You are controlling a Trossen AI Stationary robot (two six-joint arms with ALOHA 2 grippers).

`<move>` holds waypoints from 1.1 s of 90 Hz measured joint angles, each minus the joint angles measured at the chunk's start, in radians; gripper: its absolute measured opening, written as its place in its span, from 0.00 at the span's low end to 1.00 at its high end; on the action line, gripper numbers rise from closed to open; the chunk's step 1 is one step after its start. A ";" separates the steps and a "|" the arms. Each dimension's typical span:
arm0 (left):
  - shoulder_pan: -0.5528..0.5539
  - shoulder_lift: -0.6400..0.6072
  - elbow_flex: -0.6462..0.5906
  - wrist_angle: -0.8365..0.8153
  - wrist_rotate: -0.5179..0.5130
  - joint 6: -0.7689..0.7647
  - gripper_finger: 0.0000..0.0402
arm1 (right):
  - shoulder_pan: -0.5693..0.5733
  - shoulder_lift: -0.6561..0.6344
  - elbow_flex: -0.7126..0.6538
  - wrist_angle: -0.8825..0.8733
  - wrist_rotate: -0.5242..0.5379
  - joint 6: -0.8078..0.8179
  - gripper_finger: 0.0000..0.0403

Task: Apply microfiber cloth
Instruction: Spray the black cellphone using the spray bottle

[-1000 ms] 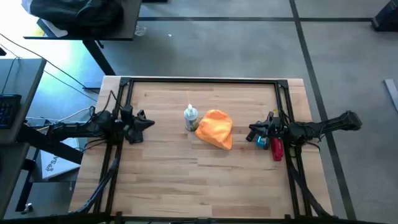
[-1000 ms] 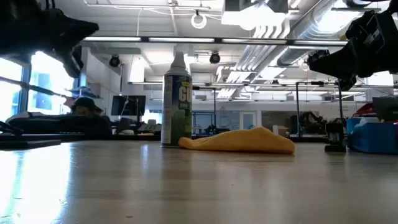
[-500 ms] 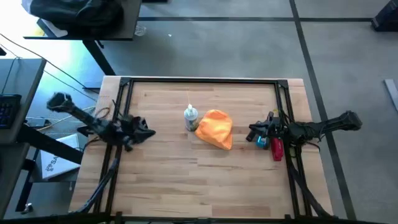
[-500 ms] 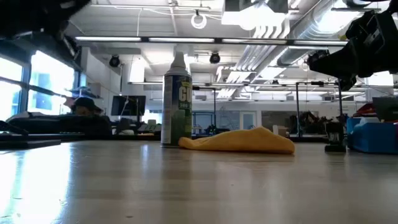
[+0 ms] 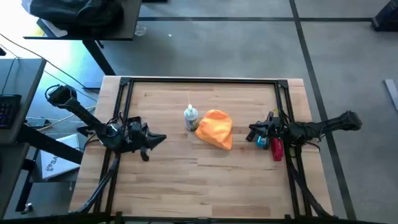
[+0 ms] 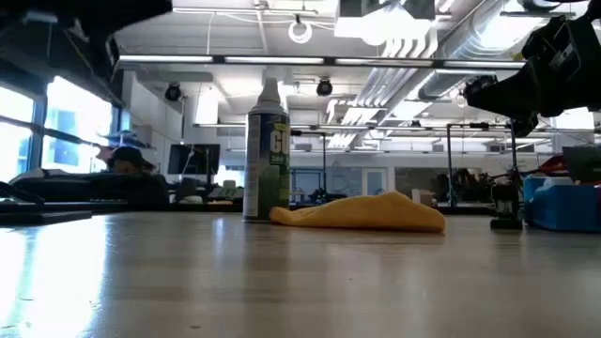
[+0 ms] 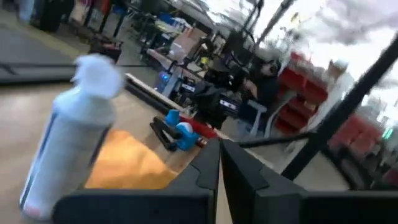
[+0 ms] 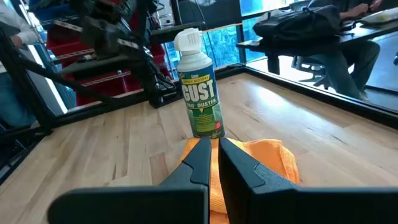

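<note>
The orange microfiber cloth (image 5: 216,129) lies crumpled on the wooden table, right of centre; it also shows low and flat in the low view (image 6: 362,213). A white-capped duster can (image 5: 191,117) stands upright against its left edge. My left gripper (image 5: 158,138) is shut and hovers left of the can, pointing toward can and cloth (image 7: 124,165). My right gripper (image 5: 252,133) is shut, held above the table just right of the cloth (image 8: 264,155), and touches nothing.
A black frame (image 5: 199,81) runs along the table's far edge and down both sides. Red and blue items (image 5: 273,147) sit under my right arm. Bare wood spreads across the near half of the table (image 5: 199,186).
My left gripper has moved toward the table's near edge and rightward, closer to the can and cloth, while the arm behind it swung and rose. It stays shut. Cloth, can and right arm have not moved.
</note>
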 joint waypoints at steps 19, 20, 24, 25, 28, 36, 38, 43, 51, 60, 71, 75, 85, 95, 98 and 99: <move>0.027 0.017 0.239 -0.710 -0.035 -0.228 0.00 | 0.000 0.000 0.000 0.000 0.000 0.000 0.00; 0.033 0.017 0.251 -0.751 -0.029 -0.252 0.00 | 0.000 0.000 0.000 0.000 0.000 0.000 0.00; 0.060 0.016 0.292 -0.910 0.006 -0.356 0.00 | 0.000 0.000 0.000 0.000 0.000 0.000 0.00; 0.066 0.016 0.302 -0.946 0.016 -0.383 0.00 | 0.000 0.000 0.000 0.000 0.000 0.000 0.00; 0.092 0.016 0.331 -1.073 0.060 -0.483 0.00 | 0.000 0.000 0.000 0.000 0.000 0.000 0.00; 0.168 0.019 0.376 -1.319 0.185 -0.725 0.00 | 0.000 0.000 0.000 0.000 0.000 0.000 0.00; 0.186 0.019 0.380 -1.364 0.217 -0.772 0.00 | 0.000 0.000 0.000 0.000 0.000 0.000 0.00; 0.226 0.023 0.380 -1.455 0.296 -0.838 0.00 | 0.000 0.000 0.000 0.000 0.000 0.000 0.00; 0.282 0.047 0.380 -1.549 0.399 -0.857 0.00 | 0.000 0.000 0.000 0.000 0.000 0.000 0.00; 0.338 0.092 0.380 -1.617 0.492 -0.880 0.00 | 0.000 0.000 0.000 0.000 0.000 0.000 0.00; 0.408 0.157 0.380 -1.686 0.594 -0.865 0.00 | 0.000 0.000 0.000 0.000 0.000 0.000 0.00; 0.437 0.178 0.380 -1.718 0.631 -0.848 0.00 | 0.000 0.000 0.000 0.000 0.000 0.000 0.00; 0.515 0.219 0.380 -1.806 0.721 -0.807 0.00 | 0.000 0.000 0.000 0.000 0.000 0.000 0.00; 0.586 0.243 0.380 -1.857 0.783 -0.731 0.00 | 0.000 0.000 0.000 0.000 0.000 0.000 0.00; 0.604 0.246 0.380 -1.855 0.798 -0.709 0.00 | 0.000 0.000 0.000 0.000 0.000 0.000 0.00; 0.610 0.248 0.380 -1.853 0.802 -0.704 0.00 | 0.000 0.000 0.000 0.000 0.000 0.000 0.00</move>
